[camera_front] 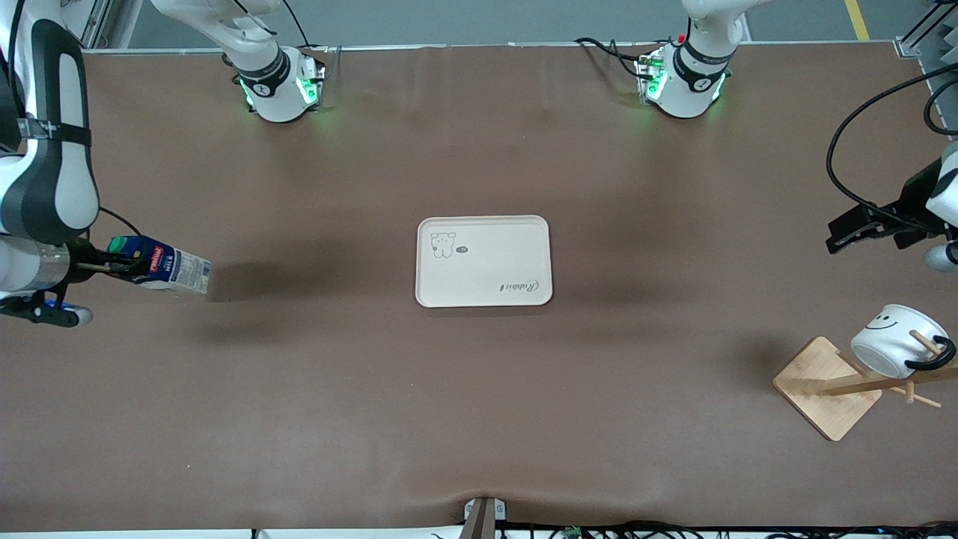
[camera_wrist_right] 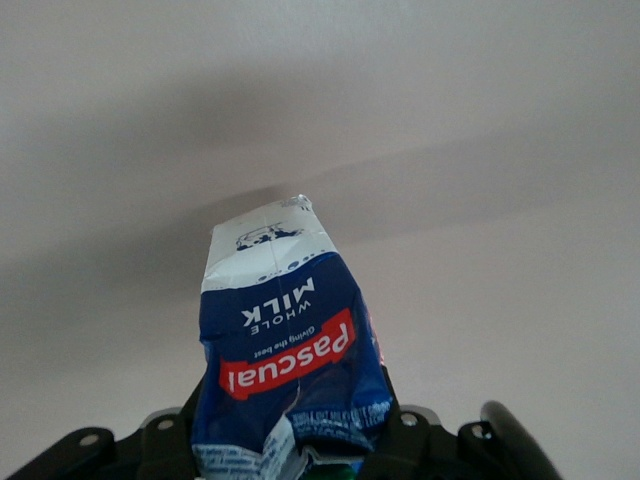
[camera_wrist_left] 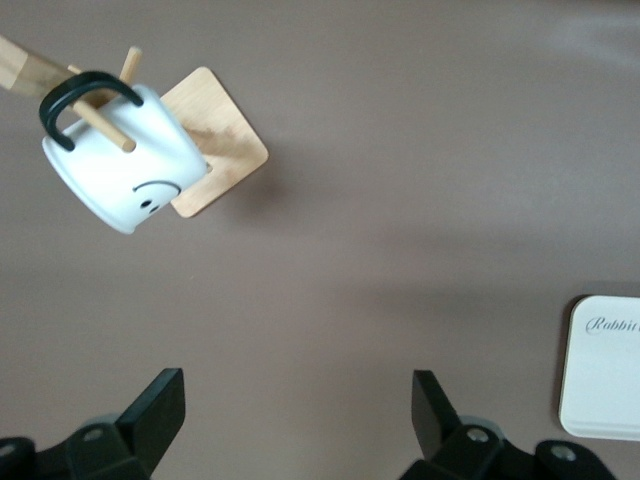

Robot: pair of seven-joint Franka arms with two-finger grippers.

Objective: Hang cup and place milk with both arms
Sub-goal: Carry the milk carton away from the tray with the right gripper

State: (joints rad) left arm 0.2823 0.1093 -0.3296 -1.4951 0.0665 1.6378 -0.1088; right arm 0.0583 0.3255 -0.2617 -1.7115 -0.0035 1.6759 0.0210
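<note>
Brown tabletop lies below: right hand clamps the crumpled, probably light milk near its cap. Left hand, fingers apart, waits; cup hangs on the rack.

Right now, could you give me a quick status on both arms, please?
Right gripper shut on milk, held up at its table end. Left gripper open, empty, above the table. Cup hung on rack. Tray unobstructed.
</note>
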